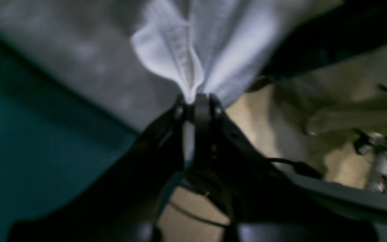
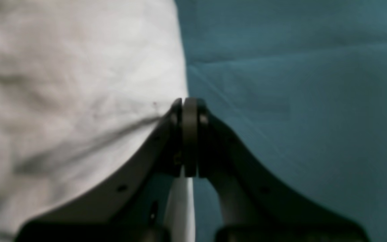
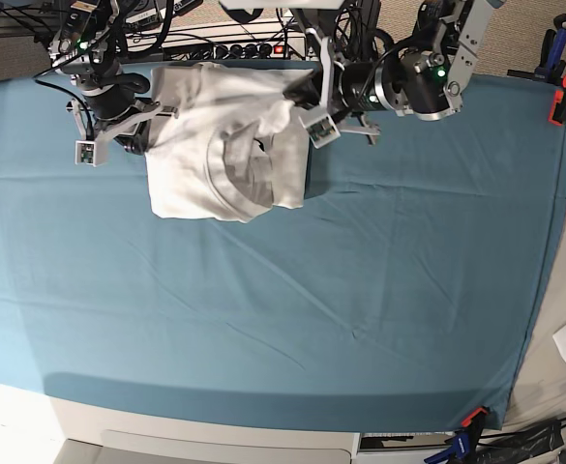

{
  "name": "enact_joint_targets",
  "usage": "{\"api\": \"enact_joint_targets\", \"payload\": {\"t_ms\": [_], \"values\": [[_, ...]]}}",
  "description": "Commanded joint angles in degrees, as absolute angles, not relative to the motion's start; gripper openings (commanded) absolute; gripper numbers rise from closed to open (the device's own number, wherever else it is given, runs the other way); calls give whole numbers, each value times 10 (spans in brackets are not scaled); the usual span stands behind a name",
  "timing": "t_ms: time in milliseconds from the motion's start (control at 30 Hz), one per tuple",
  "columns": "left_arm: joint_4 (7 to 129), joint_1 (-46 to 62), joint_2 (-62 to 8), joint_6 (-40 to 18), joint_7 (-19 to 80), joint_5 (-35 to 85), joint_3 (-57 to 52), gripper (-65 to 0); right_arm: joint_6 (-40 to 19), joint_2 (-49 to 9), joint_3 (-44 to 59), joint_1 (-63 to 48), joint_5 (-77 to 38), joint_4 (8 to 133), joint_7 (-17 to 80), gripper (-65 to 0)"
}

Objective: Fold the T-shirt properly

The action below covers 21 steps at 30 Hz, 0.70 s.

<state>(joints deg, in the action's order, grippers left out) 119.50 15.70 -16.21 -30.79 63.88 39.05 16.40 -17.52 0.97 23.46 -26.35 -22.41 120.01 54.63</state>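
"Where is the workpiece?"
"The white short-sleeved cotton T-shirt [image 3: 188,189] lies bunched, partly folded, at the upper edge of the teal-blue cloth [image 3: 263,333] in the base view. My black left gripper [image 1: 194,104] is clamped on a raised part of it. My black right gripper [image 2: 189,101] has its tips together at the shirt's side edge; I cannot tell whether they pinch fabric."
"Step and next action?"
"I judge a fold-over in progress. Next: carry the raised part across, lower it, align edges, release."

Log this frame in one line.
left gripper: shut on T-shirt | right gripper: shut, at shirt's edge, grip unclear | shirt: partly folded, bunched, on teal cloth | fold: unfinished
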Motion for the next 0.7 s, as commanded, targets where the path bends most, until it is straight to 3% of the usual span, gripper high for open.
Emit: {"api": "enact_joint_targets", "payload": {"t_ms": [0, 300, 433, 600, 667], "values": [[1207, 160, -162, -319, 635, 415, 163, -650, -175, 7, 236, -262, -229, 1210, 535, -650], [1207, 165, -162, -330, 637, 428, 163, -650, -150, 7, 176, -262, -163, 1210, 530, -650], [1207, 165, -162, -307, 630, 389, 163, -650, -117, 6, 142, -262, -106, 1207, 521, -650], [1207, 165, -162, -307, 622, 381, 163, -646, -115, 6, 139, -258, -96, 1178, 514, -650], [1207, 165, -162, -307, 616, 380, 163, -558, -115, 6, 139, -257, -96, 1176, 514, -650]]}}
